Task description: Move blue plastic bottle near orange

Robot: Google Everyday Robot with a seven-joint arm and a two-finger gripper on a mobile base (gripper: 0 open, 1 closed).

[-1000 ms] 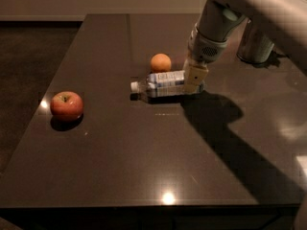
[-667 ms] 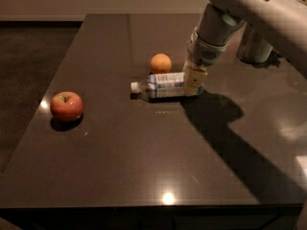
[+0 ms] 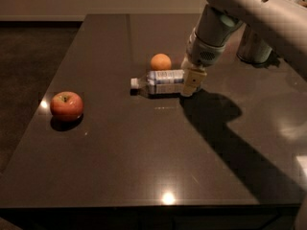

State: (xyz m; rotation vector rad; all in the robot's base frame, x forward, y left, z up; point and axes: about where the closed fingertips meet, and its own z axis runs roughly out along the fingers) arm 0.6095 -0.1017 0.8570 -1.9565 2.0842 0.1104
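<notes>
The blue plastic bottle (image 3: 163, 81) lies on its side on the dark table (image 3: 144, 147), with its white cap pointing left. The orange (image 3: 160, 62) sits just behind the bottle's middle, a small gap away. My gripper (image 3: 191, 84) is down at the bottle's right end, by its base, and covers that end. The arm comes in from the upper right.
A red-yellow apple (image 3: 66, 106) sits near the table's left edge. A grey cylindrical object (image 3: 253, 46) stands at the back right, partly behind my arm. The arm throws a wide shadow over the table's right side.
</notes>
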